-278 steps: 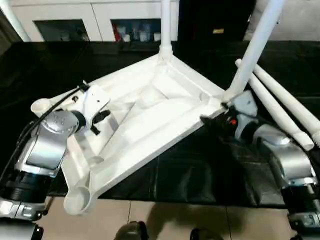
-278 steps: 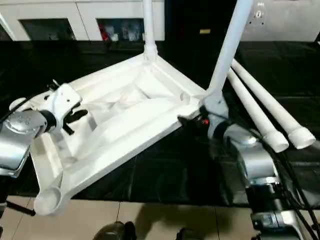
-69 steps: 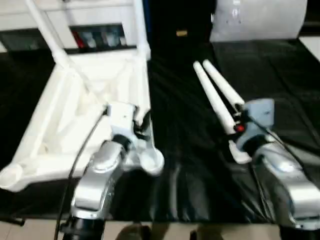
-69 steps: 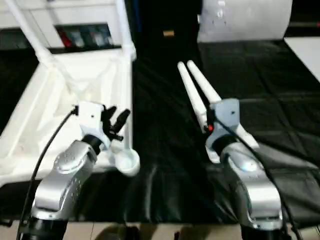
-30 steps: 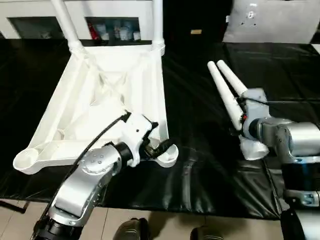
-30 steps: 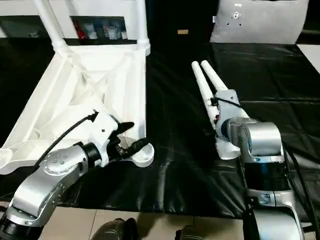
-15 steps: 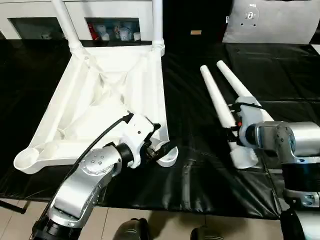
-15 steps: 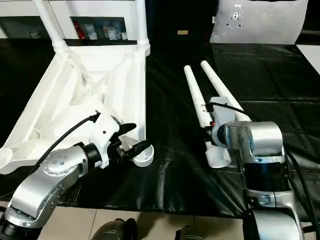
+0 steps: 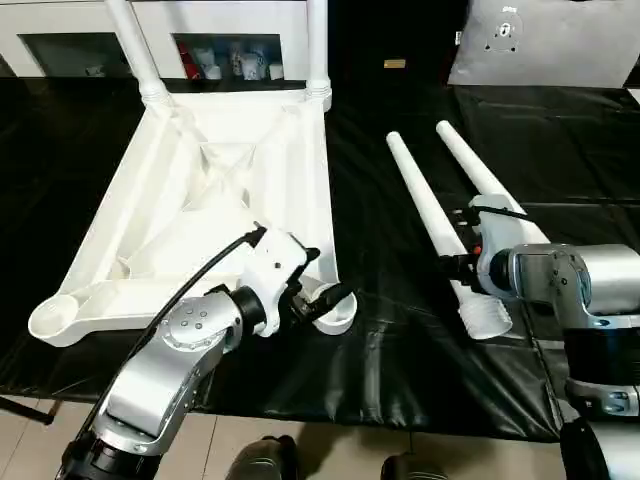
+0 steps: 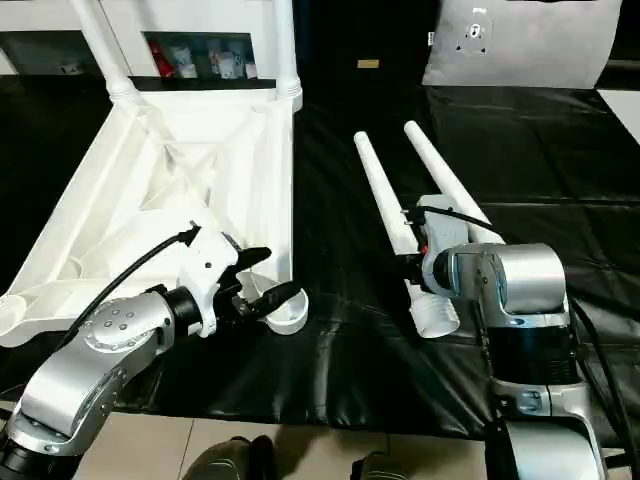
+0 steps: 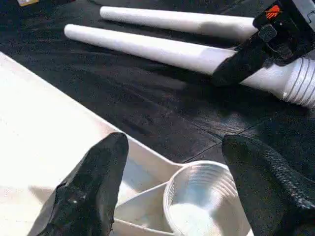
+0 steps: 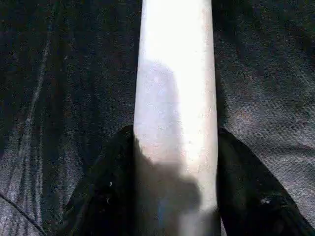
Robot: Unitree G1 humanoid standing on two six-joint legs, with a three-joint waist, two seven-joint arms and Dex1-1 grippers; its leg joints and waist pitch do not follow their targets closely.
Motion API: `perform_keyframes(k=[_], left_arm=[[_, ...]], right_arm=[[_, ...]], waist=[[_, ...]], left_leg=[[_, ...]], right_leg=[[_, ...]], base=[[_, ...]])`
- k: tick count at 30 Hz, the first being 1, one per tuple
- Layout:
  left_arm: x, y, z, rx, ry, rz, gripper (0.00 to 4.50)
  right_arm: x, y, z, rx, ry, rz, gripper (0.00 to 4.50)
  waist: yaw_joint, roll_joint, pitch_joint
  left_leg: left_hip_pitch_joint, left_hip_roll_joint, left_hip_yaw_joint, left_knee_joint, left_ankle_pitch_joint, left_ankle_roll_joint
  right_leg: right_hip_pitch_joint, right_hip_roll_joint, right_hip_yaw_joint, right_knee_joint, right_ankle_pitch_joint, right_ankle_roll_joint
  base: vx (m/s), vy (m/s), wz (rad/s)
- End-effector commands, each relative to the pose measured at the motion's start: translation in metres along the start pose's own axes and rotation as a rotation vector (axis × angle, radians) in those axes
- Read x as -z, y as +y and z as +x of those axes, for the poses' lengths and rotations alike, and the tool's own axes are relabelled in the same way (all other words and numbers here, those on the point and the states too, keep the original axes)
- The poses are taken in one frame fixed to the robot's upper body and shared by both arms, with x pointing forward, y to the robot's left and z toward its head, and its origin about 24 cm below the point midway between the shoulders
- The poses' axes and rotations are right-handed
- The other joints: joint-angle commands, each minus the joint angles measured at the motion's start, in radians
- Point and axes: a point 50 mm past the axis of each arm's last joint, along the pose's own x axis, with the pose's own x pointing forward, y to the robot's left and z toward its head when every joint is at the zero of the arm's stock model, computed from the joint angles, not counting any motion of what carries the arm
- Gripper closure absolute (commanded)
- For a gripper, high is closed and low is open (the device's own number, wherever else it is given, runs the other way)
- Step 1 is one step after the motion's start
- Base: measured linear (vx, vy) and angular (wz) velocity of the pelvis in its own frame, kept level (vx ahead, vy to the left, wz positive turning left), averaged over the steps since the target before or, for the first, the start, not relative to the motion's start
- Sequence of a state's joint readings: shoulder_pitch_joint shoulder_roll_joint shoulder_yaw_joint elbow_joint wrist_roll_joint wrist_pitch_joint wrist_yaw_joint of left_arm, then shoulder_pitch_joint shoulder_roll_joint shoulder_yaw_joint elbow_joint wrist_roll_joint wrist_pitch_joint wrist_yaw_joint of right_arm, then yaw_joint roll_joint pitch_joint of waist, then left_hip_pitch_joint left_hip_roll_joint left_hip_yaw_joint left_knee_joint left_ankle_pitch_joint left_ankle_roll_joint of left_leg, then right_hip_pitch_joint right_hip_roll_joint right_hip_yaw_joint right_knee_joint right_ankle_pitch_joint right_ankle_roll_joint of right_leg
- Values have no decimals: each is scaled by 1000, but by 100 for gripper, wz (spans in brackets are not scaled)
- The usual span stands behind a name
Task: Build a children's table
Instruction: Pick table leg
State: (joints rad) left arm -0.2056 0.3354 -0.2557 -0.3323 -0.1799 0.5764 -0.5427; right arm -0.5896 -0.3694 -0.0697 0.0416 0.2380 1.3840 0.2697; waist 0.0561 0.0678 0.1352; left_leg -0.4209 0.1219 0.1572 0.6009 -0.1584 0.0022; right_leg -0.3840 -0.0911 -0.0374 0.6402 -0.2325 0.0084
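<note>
The children's table top (image 9: 200,200) lies upside down on the left, ribs up. Two white legs (image 9: 317,45) stand upright in its far corner sockets. My left gripper (image 9: 333,272) is open. Its black fingers (image 11: 93,187) straddle the table's near right corner socket (image 11: 202,196), which holds nothing. One loose white leg (image 9: 425,205) lies on the black cover to the right. My right gripper (image 9: 460,262) is shut on it near its thick ribbed end, a finger (image 12: 108,187) pressed to each side. A second loose leg (image 9: 480,175) lies beside it, partly under my right arm.
The black-covered worktable (image 9: 400,380) carries everything; its front edge meets a tan floor. White cabinets (image 9: 230,30) with glass doors stand behind. A grey panel (image 9: 540,45) leans at the back right. Dark shoes (image 9: 260,462) show on the floor below.
My right gripper has closed onto the loose leg. That leg has swung left, away from the second leg. The left arm and the table top have moved.
</note>
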Motion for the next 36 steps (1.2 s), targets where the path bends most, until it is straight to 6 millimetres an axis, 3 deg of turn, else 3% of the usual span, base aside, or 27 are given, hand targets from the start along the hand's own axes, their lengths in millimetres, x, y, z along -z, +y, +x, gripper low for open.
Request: perform_keyframes(k=[1, 13, 16, 21, 26, 29, 32, 34, 35, 36], left_arm=[[-1, -2, -1, 12, 6, 20, 101], [-1, 0, -1, -3, 5, 25, 101], [-3, 2, -1, -19, -7, 23, 101], [-10, 8, 1, -70, -59, 9, 101], [-15, 13, 3, -102, -90, -39, 101], [-25, 24, 6, -171, -158, -64, 101], [-39, 33, 10, -216, -251, -137, 73], [-46, 34, 11, -209, -299, -187, 63], [-51, 35, 12, -200, -328, -214, 46], [-56, 36, 13, -195, -357, -240, 46]], right_arm=[[2, 3, 0, -24, -4, 0, 261], [-2, 6, -1, -48, -65, 15, 264], [-8, 8, -3, -81, -147, 51, 264], [-27, 14, -13, -215, -430, 84, 264], [-30, 14, -18, -268, -520, 140, 264], [-33, 19, -24, -383, -576, 212, 264], [-37, 23, -31, -513, -671, 246, 264], [-38, 23, -35, -569, -716, 260, 264], [-38, 24, -37, -593, -732, 258, 264], [-38, 24, -39, -616, -745, 256, 264]], waist=[[2, -18, -74], [2, -16, -73], [2, -18, -73], [3, -16, -78], [3, -18, -81], [5, -17, -83], [8, -17, -89], [9, -19, -89], [12, -25, -93], [14, -23, -93]], left_leg=[[36, 86, -32, -83, -214, -31], [35, 87, -33, -86, -224, -39], [34, 87, -31, -86, -225, -34], [33, 90, -30, -85, -196, -10], [31, 87, -27, -80, -146, 30], [32, 85, -25, -77, -150, 45], [31, 88, -28, -76, -140, 47], [29, 87, -26, -73, -123, 59], [29, 87, -25, -70, -106, 71], [27, 86, -24, -67, -88, 82]], right_leg=[[28, -64, 45, -82, -129, -231], [26, -65, 46, -84, -138, -224], [26, -67, 47, -85, -136, -221], [29, -68, 44, -82, -80, -231], [32, -65, 41, -77, -27, -259], [32, -65, 42, -80, -46, -266], [36, -67, 38, -78, -32, -268], [37, -69, 38, -76, -4, -277], [39, -70, 37, -74, 13, -283], [39, -70, 36, -72, 27, -290]], base=[[0, 0, 0], [0, 0, 0], [0, 0, 0], [0, 0, 0], [0, 0, 0], [0, 0, 0], [0, 0, 0], [0, 0, 0], [0, 0, 0], [0, 0, 0]])
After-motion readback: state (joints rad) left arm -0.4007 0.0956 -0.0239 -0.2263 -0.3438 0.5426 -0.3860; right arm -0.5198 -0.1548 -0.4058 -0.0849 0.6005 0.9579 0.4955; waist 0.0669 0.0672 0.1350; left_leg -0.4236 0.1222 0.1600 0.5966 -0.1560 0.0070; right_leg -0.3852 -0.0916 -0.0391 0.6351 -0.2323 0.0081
